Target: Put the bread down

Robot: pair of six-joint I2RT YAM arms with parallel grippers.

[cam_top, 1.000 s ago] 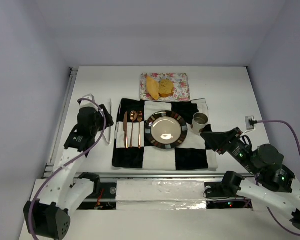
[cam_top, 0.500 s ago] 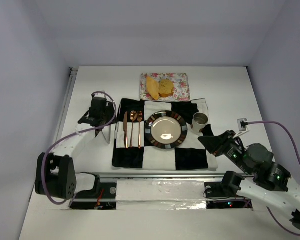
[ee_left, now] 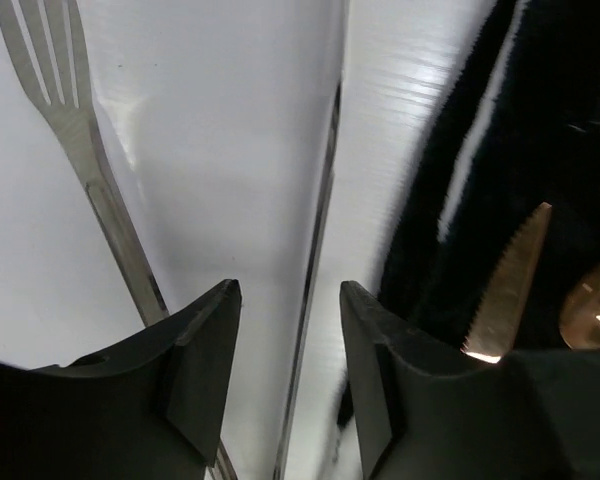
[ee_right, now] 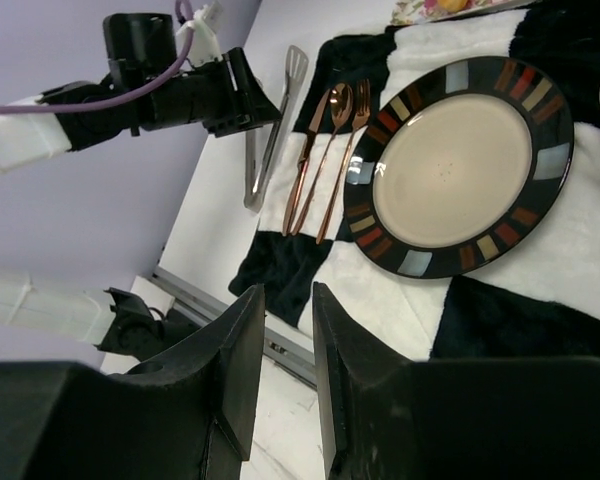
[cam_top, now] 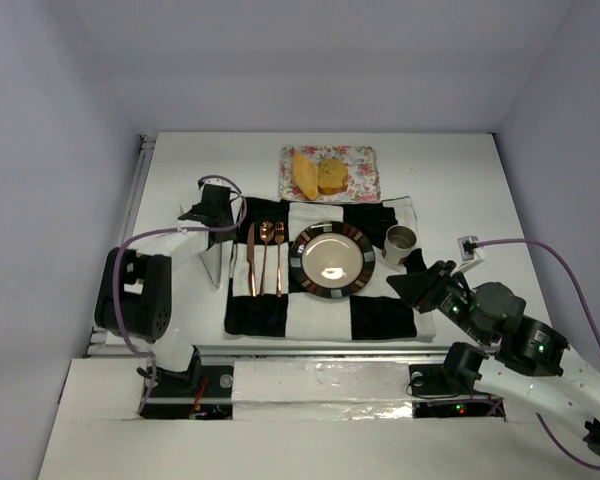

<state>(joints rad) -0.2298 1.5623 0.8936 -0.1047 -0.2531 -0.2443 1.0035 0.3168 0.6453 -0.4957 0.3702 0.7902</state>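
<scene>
The two bread pieces lie side by side on a floral tray [cam_top: 355, 175] at the back: the elongated yellow one [cam_top: 304, 175] on the left, the squarer toasted one [cam_top: 331, 176] on the right. A round plate [cam_top: 332, 259] with a striped rim sits empty on the black-and-white cloth [cam_top: 380, 312]; it also shows in the right wrist view [ee_right: 460, 165]. My left gripper [cam_top: 217, 205] [ee_left: 285, 290] is open and empty, low over silver tongs [ee_left: 320, 220] at the cloth's left edge. My right gripper [cam_top: 408, 286] [ee_right: 285, 290] is slightly open and empty, above the cloth's front right.
Copper knife, spoon and fork [cam_top: 265, 255] lie left of the plate. The silver tongs [cam_top: 218, 265] lie on the table beside the cloth. A cup [cam_top: 400, 240] stands right of the plate. A rail [cam_top: 125, 230] runs along the table's left edge.
My left gripper has come down beside the cloth's left edge over the tongs. My right gripper has come down a little over the cloth.
</scene>
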